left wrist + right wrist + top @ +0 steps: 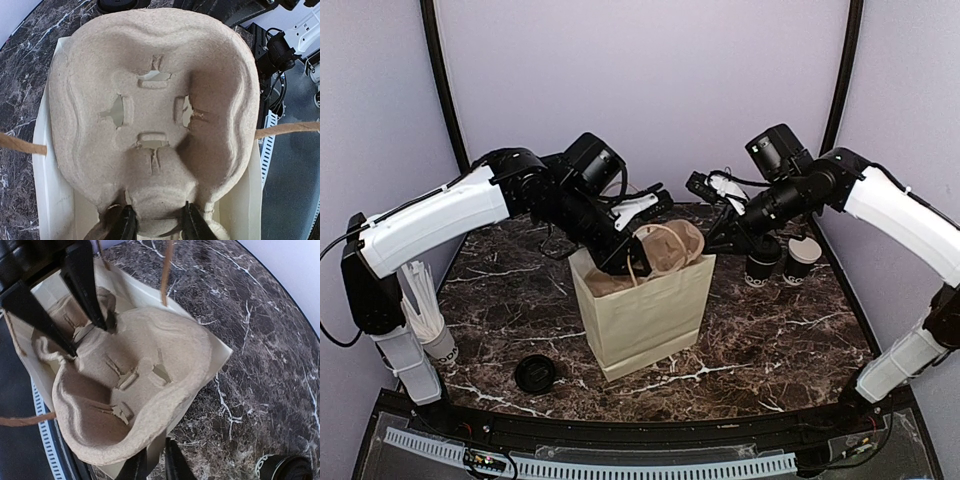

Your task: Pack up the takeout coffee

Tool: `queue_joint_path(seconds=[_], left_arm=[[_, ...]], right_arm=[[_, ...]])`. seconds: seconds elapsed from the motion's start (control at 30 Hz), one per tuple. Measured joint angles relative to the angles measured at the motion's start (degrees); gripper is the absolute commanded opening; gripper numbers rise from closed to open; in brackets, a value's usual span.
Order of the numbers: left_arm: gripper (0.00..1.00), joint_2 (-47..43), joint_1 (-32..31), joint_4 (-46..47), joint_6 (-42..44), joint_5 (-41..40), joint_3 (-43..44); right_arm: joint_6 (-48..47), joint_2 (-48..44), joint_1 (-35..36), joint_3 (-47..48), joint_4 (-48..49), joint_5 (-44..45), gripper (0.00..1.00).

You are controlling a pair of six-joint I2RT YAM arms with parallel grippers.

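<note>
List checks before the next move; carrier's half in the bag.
1. Left gripper clamped on carrier: ok.
2. Carrier seated flat in paper bag: not ok, tilted and poking out of the mouth.
3. Right gripper pinching the bag rim, it seems: ok.
4. Lidded coffee cup upright on the table, ungripped: ok.
5. Room under the carrier inside the bag: cannot tell.

Tray (672,247) in bag (650,315) mouth — lidded cup (761,262) right; loose lid (535,373) front-left
</note>
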Motion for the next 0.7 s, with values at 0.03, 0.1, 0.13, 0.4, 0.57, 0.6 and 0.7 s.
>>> queue_joint_path(seconds=[0.03, 0.1, 0.13, 0.4, 0.57, 0.6, 0.7], left_arm=[[0.15, -0.04, 0.0, 0.0, -0.15, -0.26, 0.0], [0.15, -0.11, 0.0, 0.0, -0.37, -0.74, 0.0], [0.15, -0.13, 0.0, -0.02, -0.44, -0.87, 0.0], [0.15, -0.22, -0.07, -1.66, -1.77, -2.08, 0.0], [0.14, -0.22, -0.35, -2.14, -2.43, -3.04, 0.0], [0.14, -0.17, -0.35, -2.38, -2.58, -3.28, 0.04], [0.14, 0.31, -0.37, -3.45, -2.89, -3.72, 0.57]], right_arm=[[0.37, 0.33, 0.0, 0.39, 0.02, 0.26, 0.04], [1.14, 0.72, 0.0, 0.9, 0.0, 0.87, 0.0], [1.66, 0.83, 0.0, 1.03, 0.0, 1.18, 0.0], [4.09, 0.83, -0.02, 1.79, 0.11, 3.69, 0.0], [5.51, 0.83, 0.0, 1.79, 0.35, 4.79, 0.0], [5.7, 0.83, -0.02, 1.79, 0.48, 4.9, 0.0], [6.51, 0.81, -0.07, 1.77, 0.98, 4.98, 0.0]])
